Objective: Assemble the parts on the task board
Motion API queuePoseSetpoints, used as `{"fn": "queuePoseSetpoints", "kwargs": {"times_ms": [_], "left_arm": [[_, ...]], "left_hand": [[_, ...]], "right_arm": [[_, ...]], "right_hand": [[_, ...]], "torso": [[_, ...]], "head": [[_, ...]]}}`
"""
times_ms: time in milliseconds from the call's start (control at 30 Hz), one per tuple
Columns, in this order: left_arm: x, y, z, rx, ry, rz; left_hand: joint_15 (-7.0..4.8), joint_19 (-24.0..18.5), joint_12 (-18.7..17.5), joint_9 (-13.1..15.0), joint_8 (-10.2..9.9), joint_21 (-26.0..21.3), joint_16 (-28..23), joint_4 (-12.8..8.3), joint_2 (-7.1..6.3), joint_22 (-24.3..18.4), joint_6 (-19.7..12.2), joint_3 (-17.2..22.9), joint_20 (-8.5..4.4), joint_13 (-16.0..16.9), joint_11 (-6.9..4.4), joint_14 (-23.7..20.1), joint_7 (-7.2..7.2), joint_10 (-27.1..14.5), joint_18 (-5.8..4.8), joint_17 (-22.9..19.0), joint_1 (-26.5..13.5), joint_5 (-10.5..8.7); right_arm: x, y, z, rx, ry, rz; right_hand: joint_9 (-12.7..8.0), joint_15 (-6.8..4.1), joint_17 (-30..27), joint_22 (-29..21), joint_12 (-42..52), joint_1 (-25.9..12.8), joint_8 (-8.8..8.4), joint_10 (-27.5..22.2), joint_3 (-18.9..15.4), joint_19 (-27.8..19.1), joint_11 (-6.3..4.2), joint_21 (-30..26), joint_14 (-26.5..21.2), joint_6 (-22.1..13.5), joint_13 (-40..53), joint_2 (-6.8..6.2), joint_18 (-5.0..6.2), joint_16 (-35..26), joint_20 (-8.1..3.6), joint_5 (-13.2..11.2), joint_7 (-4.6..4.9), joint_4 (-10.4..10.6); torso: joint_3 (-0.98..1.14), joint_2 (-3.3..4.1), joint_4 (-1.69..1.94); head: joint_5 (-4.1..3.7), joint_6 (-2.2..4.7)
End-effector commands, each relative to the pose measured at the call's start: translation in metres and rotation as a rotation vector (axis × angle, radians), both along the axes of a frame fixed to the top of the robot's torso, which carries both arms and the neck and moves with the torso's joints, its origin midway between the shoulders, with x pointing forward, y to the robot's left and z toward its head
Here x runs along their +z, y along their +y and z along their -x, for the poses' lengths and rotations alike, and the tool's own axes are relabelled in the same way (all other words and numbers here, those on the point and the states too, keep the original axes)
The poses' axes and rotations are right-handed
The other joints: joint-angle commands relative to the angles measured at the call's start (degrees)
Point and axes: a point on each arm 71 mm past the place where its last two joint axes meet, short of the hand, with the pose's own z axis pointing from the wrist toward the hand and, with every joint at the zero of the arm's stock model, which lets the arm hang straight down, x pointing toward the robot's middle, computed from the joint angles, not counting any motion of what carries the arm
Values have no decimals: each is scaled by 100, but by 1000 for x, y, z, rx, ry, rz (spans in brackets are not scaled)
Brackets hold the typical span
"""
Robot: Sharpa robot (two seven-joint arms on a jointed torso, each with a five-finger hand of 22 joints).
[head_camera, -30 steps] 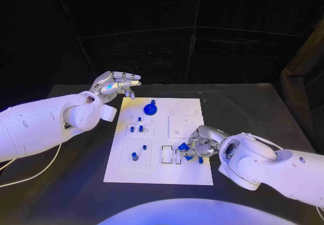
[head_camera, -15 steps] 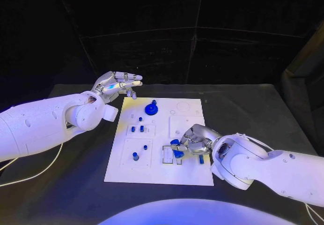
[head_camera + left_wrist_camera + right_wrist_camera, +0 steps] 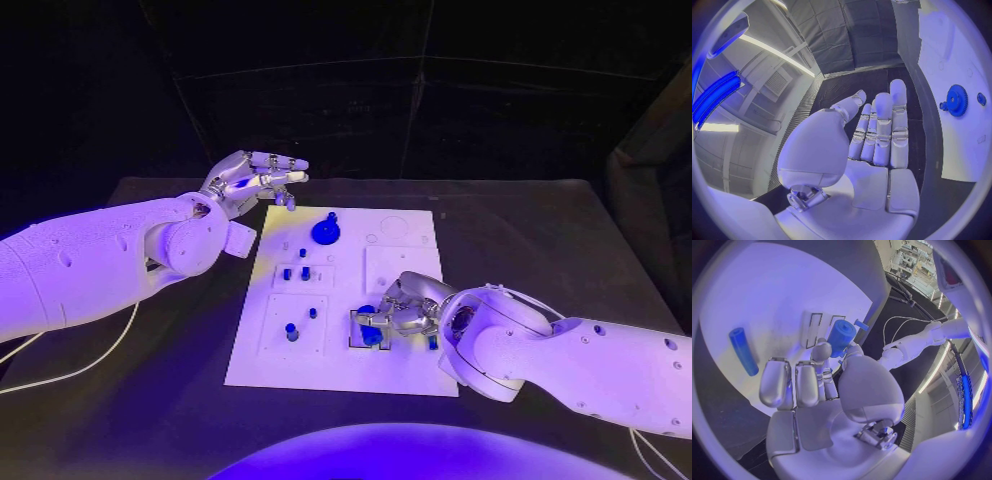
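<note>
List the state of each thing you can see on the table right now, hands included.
Right hand: holds a blue part over the rectangular slots.
Left hand: empty, fingers apart, above the table past the task board.
Blue gear: on the board.
Blue cylinder: lying on the board.

A white task board lies on a black table, carrying a blue gear, small blue pegs and a blue cylinder, while white arms end in silver hands.
</note>
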Motion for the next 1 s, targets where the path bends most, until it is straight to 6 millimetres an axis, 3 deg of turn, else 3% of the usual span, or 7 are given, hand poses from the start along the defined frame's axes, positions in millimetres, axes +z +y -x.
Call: {"fn": "queuePoseSetpoints", "kwargs": {"times_ms": [33, 233, 400, 533, 700, 833, 1000], "left_arm": [[1, -2, 0, -14, 0, 11], [1, -2, 1, -15, 0, 11], [1, -1, 1, -14, 1, 10], [1, -1, 1, -13, 1, 10], [1, 0, 1, -12, 1, 10], [1, 0, 1, -11, 1, 9], [2, 1, 1, -11, 1, 9]], "left_hand": [[11, -28, 14, -1, 30, -25, 31, -6, 41, -9, -50, -28, 8, -9, 6, -47, 0, -50, 74, -8, 5, -15], [11, -30, 23, -1, 34, -30, 36, -13, 45, -12, -52, -31, 8, -10, 6, -54, 1, -57, 75, -13, 16, -15], [11, -30, 23, -1, 34, -30, 36, -13, 45, -12, -52, -31, 8, -10, 6, -54, 1, -57, 75, -13, 16, -15], [11, -30, 23, -1, 34, -30, 36, -13, 45, -12, -52, -31, 8, -10, 6, -54, 1, -57, 75, -13, 16, -15], [11, -30, 23, -1, 34, -30, 36, -13, 45, -12, -52, -31, 8, -10, 6, -54, 1, -57, 75, -13, 16, -15], [11, -30, 23, -1, 34, -30, 36, -13, 45, -12, -52, -31, 8, -10, 6, -54, 1, -57, 75, -13, 16, -15], [11, -30, 23, -1, 34, -30, 36, -13, 45, -12, -52, -31, 8, -10, 6, -54, 1, -57, 75, -13, 16, -15]], "right_arm": [[-1, 3, -1, 0, 0, 33], [-1, 6, -3, 1, -20, 45], [-1, 7, -4, 10, -27, 62], [-2, 8, -3, 24, -27, 77], [-1, 8, -3, 32, -30, 83], [0, 7, -2, 42, -37, 79], [2, 7, 1, 79, -47, 65]], "right_hand": [[7, -39, -7, 2, 17, -40, -22, 24, -37, 17, 4, 21, 278, 45, -3, -8, -104, 28, -31, -20, 8, -2], [10, -42, -23, -7, -44, -158, -46, 29, -145, 11, 4, 16, 269, 57, -12, -32, -103, 14, -36, -271, 8, 0], [23, -35, -78, -58, -206, -583, -94, 19, -449, -16, 14, -10, 251, 62, -53, -121, -94, -35, -34, -1419, 16, 8], [40, -29, -154, -133, -406, -938, -144, -14, -272, -55, 37, -51, 234, 46, -112, -521, -84, -106, -10, -1921, 33, 28], [51, -13, -192, -163, -500, -1116, -170, -23, -51, -69, 37, -70, 228, 39, -129, -786, -74, -143, -10, -2005, 42, 41], [55, -12, -208, -173, -533, -1083, -179, -28, 34, -73, 41, -76, 226, 34, -133, -775, -73, -158, -8, -1985, 44, 30], [74, -9, -211, -182, -580, -471, -200, -18, 177, -77, 40, -87, 229, 34, -93, -638, -70, -174, -9, -1712, 45, -160]], "torso": [[1, 3, -5], [2, 4, 1], [1, 6, -9], [4, -3, -13], [6, -5, -11], [10, -5, -13], [11, -3, -14]], "head": [[6, -9], [16, -20], [32, -35], [36, -45], [33, -49], [32, -48], [28, -49]]}}
